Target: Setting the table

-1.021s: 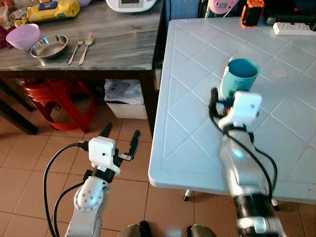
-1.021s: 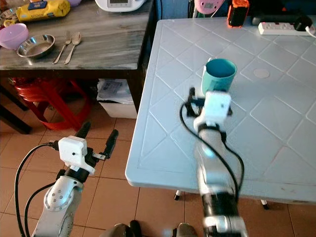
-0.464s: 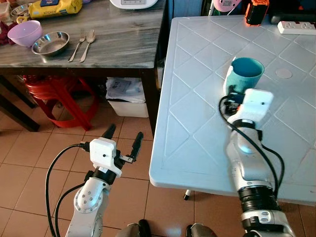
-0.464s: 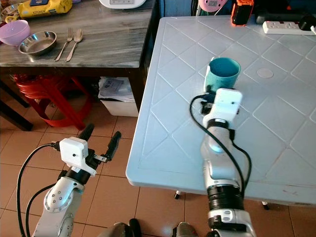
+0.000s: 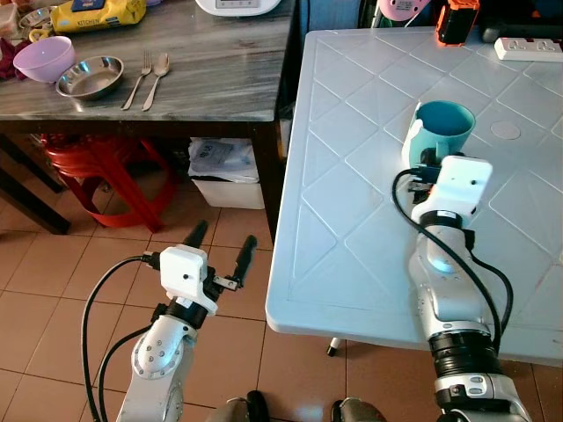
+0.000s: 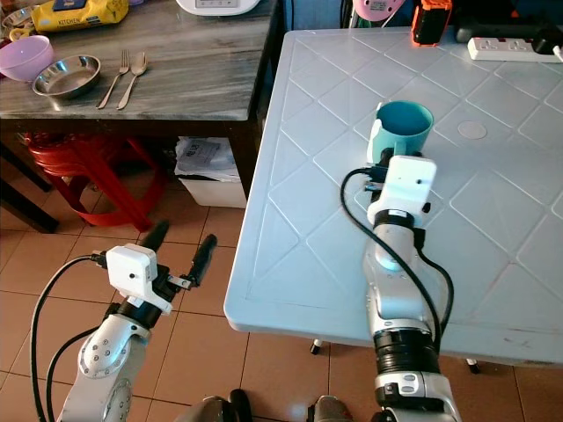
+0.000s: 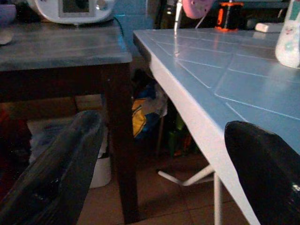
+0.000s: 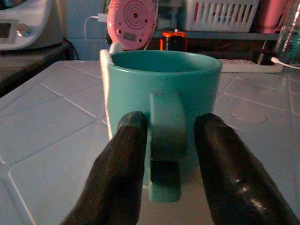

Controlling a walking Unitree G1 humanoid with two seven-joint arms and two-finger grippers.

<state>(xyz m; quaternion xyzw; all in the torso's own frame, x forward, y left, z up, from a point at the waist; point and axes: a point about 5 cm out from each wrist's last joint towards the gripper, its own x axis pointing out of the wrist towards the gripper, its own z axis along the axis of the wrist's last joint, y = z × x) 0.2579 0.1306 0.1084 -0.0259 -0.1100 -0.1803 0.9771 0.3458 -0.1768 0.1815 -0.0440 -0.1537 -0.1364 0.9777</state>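
Currently right gripper fingers straddle the teal mug handle with gaps either side, nothing clamped; pulling away crooked could tip it on the worktop; left gripper open, empty.

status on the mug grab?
Right pincer open, fingers either side of teal mug handle, not closed. Mug upright on white table. Left pincer open, idle over floor. Nothing in the way.

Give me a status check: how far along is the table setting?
Done: the teal mug stands upright on the white table.
In hand: the right gripper sits at the mug, fingers either side of its handle.
Left: the fork, spoon, steel bowl and purple bowl lie on the grey side table. Left gripper idle.
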